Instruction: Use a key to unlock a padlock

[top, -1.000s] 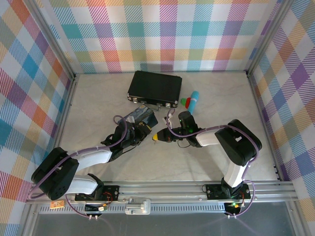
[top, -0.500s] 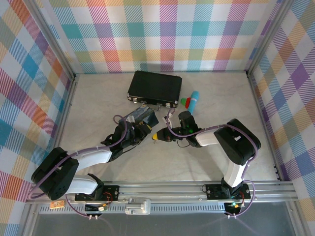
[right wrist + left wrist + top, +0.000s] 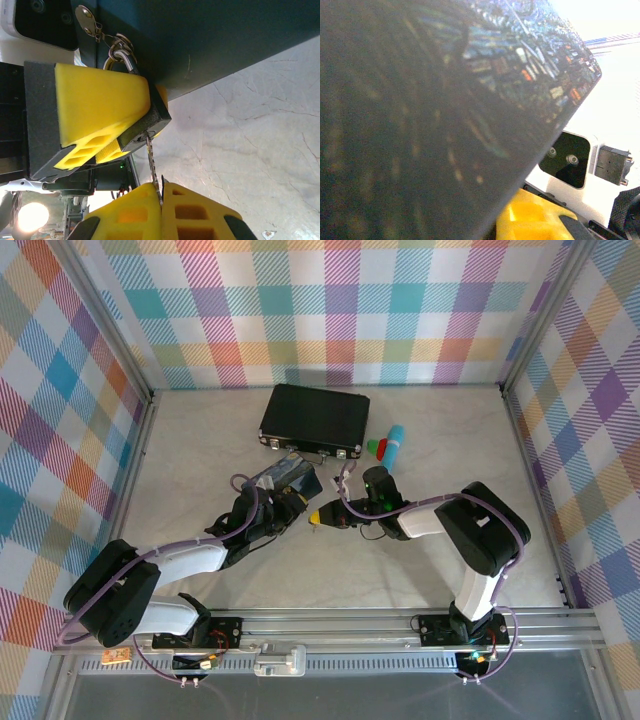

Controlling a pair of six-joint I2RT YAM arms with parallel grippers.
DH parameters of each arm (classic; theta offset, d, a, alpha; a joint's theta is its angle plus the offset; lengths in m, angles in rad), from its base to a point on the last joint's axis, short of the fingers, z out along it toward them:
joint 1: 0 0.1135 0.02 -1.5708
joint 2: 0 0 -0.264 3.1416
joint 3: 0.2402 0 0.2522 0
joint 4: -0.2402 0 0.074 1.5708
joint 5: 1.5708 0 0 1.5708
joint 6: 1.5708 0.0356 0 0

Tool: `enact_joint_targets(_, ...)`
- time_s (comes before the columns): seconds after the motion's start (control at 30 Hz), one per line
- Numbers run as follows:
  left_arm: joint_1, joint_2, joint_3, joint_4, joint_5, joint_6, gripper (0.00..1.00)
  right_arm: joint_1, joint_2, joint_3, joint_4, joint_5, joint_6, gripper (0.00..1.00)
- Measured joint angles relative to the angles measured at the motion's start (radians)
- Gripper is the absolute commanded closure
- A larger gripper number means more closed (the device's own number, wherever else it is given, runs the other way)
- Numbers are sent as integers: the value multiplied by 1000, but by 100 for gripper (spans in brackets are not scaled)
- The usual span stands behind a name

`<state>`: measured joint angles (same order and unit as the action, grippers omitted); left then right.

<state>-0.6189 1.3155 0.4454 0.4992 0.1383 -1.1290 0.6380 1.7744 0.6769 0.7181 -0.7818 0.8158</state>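
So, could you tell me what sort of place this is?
Probably a robot test cell in a lab, not a home: plaid panels wall in a marbled tabletop, two arms are bolted to an aluminium rail, the left gripper holding a padlock, the right gripper a key.

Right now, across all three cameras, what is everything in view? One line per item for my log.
padlock: one, dark body with silvery shackle, clamped between yellow pads
key: one, grey-silver, its tip at the padlock's keyhole
small clasp: one, silvery, on the tin, with rings at the shackle
patterned tin: one, blue, mid-table behind the grippers
case: one, black with metal latches, far centre
stick: one, teal, right of the case
small pieces: red and green, beside the stick; count unclear
table: one, pale marbled
left gripper: one, yellow-padded, shut on the padlock
right gripper: one, yellow-padded, shut on the key
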Motion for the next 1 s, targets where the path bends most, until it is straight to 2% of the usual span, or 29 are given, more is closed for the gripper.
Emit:
enact_joint_targets(0.67,3,2,-6,24,5,0,100,-5,21,-2,76,-19,71,100)
enact_joint_targets(1.0,17,31,-46,159,39,0,100,-53,103,42,173,-137,213,100)
